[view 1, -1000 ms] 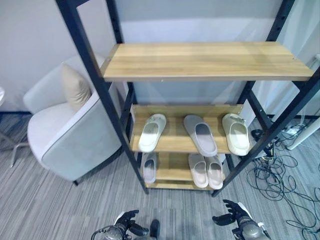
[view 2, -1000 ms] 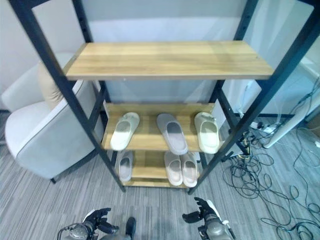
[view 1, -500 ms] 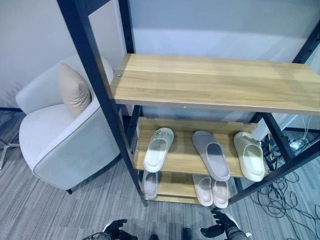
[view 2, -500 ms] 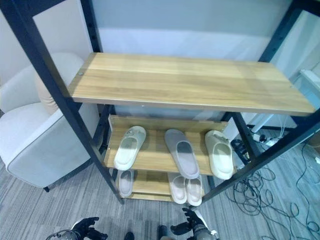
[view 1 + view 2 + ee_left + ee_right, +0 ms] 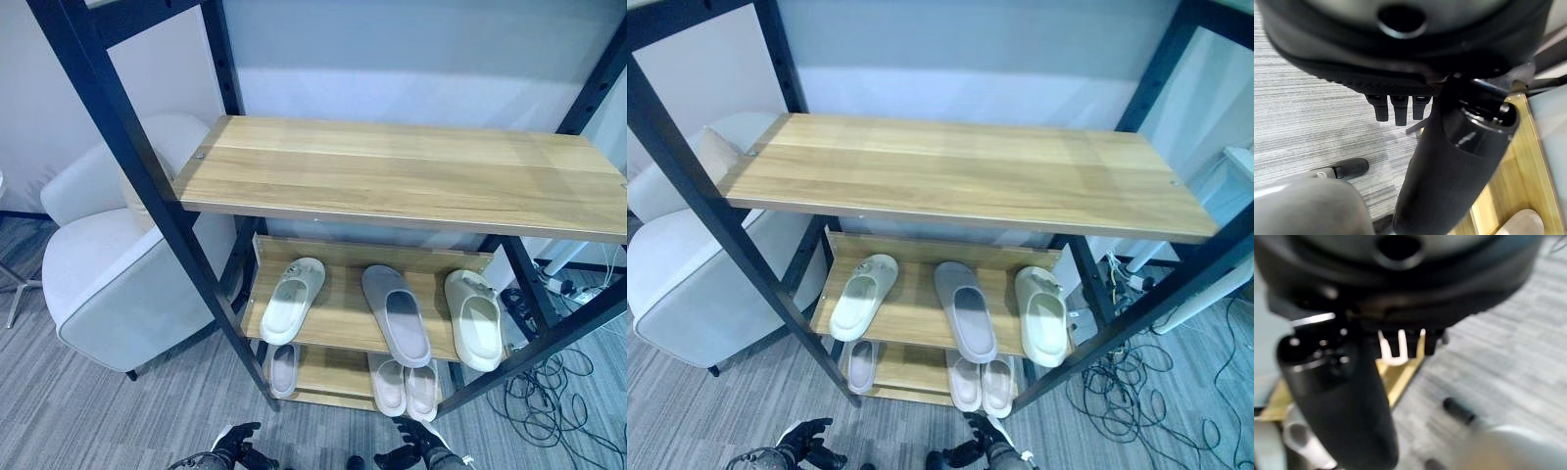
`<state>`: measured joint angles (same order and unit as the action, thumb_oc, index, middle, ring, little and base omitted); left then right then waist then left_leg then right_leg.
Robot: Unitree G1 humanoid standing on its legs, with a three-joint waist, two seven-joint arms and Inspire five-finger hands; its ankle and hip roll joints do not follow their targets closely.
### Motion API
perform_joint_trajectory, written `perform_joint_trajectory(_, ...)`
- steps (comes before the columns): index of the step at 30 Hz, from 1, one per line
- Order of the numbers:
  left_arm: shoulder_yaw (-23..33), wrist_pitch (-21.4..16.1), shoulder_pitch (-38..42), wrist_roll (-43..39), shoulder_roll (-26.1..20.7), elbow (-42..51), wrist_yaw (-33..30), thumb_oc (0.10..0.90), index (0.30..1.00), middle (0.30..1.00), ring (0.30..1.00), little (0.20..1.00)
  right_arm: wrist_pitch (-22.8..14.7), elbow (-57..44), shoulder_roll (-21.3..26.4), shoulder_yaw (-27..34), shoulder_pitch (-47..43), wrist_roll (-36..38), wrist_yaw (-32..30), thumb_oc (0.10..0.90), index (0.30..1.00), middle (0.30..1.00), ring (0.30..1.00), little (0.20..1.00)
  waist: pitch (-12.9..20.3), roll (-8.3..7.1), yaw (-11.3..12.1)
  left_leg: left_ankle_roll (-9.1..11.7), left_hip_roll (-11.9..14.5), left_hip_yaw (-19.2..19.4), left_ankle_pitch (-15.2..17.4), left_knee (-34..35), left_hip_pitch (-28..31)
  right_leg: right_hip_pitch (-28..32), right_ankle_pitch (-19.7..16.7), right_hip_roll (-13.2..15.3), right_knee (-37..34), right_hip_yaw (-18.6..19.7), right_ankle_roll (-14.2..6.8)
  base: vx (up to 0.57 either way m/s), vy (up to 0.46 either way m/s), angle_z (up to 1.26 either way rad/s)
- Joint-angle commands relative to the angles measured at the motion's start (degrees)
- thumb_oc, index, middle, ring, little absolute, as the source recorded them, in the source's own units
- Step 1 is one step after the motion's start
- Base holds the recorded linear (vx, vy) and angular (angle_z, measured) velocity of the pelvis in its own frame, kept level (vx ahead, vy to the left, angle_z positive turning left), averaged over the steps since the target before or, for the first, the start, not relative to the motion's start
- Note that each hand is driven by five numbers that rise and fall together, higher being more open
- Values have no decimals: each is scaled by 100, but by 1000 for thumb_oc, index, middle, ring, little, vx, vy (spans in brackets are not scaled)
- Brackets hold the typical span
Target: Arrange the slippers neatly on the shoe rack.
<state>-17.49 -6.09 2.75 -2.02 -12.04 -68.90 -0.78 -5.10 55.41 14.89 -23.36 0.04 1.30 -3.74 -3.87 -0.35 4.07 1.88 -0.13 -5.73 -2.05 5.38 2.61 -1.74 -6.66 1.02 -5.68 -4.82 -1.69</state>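
The shoe rack [image 5: 392, 171] has a bare wooden top shelf. Its middle shelf holds a white slipper [image 5: 291, 299] on the left, a grey slipper [image 5: 396, 314] in the middle and a cream slipper [image 5: 474, 318] on the right. On the bottom shelf lie a single pale slipper [image 5: 283, 368] at the left and a pale pair [image 5: 407, 385] further right. My left hand [image 5: 235, 449] and right hand [image 5: 411, 453] hang low in front of the rack, both open and holding nothing. The left hand [image 5: 1449, 161] and right hand [image 5: 1342, 396] also fill their wrist views.
A white armchair [image 5: 118, 284] with a beige cushion stands left of the rack. Loose cables [image 5: 558, 392] lie on the grey carpet to the right. The rack's dark metal posts [image 5: 147, 186] frame the shelves.
The camera has shifted, so the rack sits a little differently in view. Both hands stay low at the bottom edge. The slippers have not moved.
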Motion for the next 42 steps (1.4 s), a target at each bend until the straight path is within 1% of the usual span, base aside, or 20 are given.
perform_joint_trajectory(1,-289,-243,267,175,298,-159,-33,800,900,900,900,900,-371,-581,-24,-116,-215,352,184,800,900,900,900,900,-6,43,63,209,-141,355,-36,-38,-388,177,440,126,68,100,-693,-47,40,3)
perform_joint_trajectory(3,-291,-262,267,197,293,-137,-20,800,900,900,900,900,-402,-1027,-17,-227,-187,664,402,800,900,900,900,900,-27,65,81,230,-135,382,-47,-38,-410,158,441,132,68,102,-712,-60,46,2)
perform_joint_trajectory(6,-311,-265,240,252,255,-118,7,800,900,900,900,900,-407,-1569,54,-404,-197,857,627,800,900,900,900,900,-20,65,93,246,-126,399,-35,-38,-399,165,442,143,68,92,-714,-27,23,0)
perform_joint_trajectory(7,-311,-265,239,252,256,-117,8,800,900,900,900,900,-404,-1574,57,-404,-195,859,628,800,900,900,900,900,-20,66,93,246,-126,399,-34,-38,-397,166,442,143,68,92,-714,0,0,0)
perform_joint_trajectory(8,-307,-266,230,293,220,-77,11,800,900,900,900,900,-389,-1984,136,-502,-197,976,761,800,900,900,900,900,-6,54,101,251,-126,412,-26,-38,-377,182,441,145,68,91,-704,0,0,0)
perform_joint_trajectory(9,-293,-268,231,300,208,-74,4,800,900,900,900,900,-405,-2155,177,-539,-204,1006,805,800,900,900,900,900,2,50,106,254,-124,413,-24,-38,-371,187,444,143,68,93,-701,0,0,0)
perform_joint_trajectory(10,-293,-268,230,300,209,-74,4,800,900,900,900,900,-402,-2160,180,-540,-202,1007,806,800,900,900,900,900,2,52,106,254,-124,413,-24,-38,-370,188,445,142,68,93,-701,0,0,0)
perform_joint_trajectory(11,-269,-268,213,297,168,-10,-7,800,900,900,900,900,-403,-2717,331,-581,-210,1110,896,800,900,900,900,900,27,44,117,261,-124,424,-18,-38,-353,206,452,139,68,86,-690,0,0,0)
perform_joint_trajectory(13,-233,-266,189,317,159,-7,-13,800,900,900,900,900,-407,-3210,442,-548,-173,1293,1003,800,900,900,900,900,44,27,116,266,-119,428,-8,-38,-332,232,452,143,68,80,-681,0,0,0)
perform_joint_trajectory(14,-234,-267,188,318,162,-8,-13,800,900,900,900,900,-401,-3220,448,-546,-168,1296,1004,800,900,900,900,900,43,30,117,266,-119,428,-7,-38,-329,234,452,143,68,79,-681,0,0,0)
perform_joint_trajectory(15,-210,-260,167,341,165,-43,-13,800,900,900,900,900,-419,-3746,576,-465,-106,1579,1121,800,900,900,900,900,67,13,109,268,-114,441,2,-38,-307,267,455,145,68,89,-674,0,0,0)
perform_joint_trajectory(16,-197,-260,148,364,162,-50,-17,800,900,900,900,900,-416,-4016,656,-410,-77,1693,1164,800,900,900,900,900,82,7,108,271,-106,451,10,-38,-292,280,457,149,68,87,-671,0,0,0)
perform_joint_trajectory(22,-157,-233,32,482,230,-126,2,800,900,900,900,900,-415,-4987,924,-190,50,2182,1309,800,900,900,900,900,167,7,77,272,-78,489,52,-38,-197,348,472,158,74,67,-654,0,0,0)
perform_joint_trajectory(26,-155,-233,-8,518,251,-125,9,800,900,900,900,900,-428,-5277,1011,-65,132,2304,1335,800,900,900,900,900,202,16,62,272,-66,500,76,-38,-149,392,485,165,76,56,-648,9,-5,-3)
perform_joint_trajectory(29,-146,-231,-41,535,289,-119,-7,800,900,900,900,900,-503,-5572,1049,72,196,2475,1291,800,900,900,900,900,230,36,32,272,-56,501,90,-38,-109,435,496,166,83,57,-642,0,0,0)
perform_joint_trajectory(33,-147,-235,-103,541,314,-76,-13,800,900,900,900,900,-589,-5932,1104,325,235,2527,1168,800,900,900,900,900,258,62,4,270,-54,507,102,-38,-77,466,508,173,86,49,-637,0,0,0)
perform_joint_trajectory(35,-146,-238,-118,547,325,-74,-19,800,900,900,900,900,-627,-6009,1095,388,243,2535,1124,800,900,900,900,900,259,63,-1,271,-52,504,104,-38,-74,474,511,175,83,49,-636,0,0,0)
perform_joint_trajectory(40,-104,-208,-216,536,394,-94,-40,800,900,900,900,900,-806,-6295,1060,792,289,2386,831,800,900,900,900,900,284,101,-30,271,-46,509,115,-38,-52,503,515,184,69,33,-643,0,0,0)
perform_joint_trajectory(42,-104,-202,-230,536,402,-104,-45,800,900,900,900,900,-837,-6302,1034,841,298,2386,782,800,900,900,900,900,284,106,-29,270,-43,513,115,-38,-51,503,514,183,68,29,-643,0,0,0)
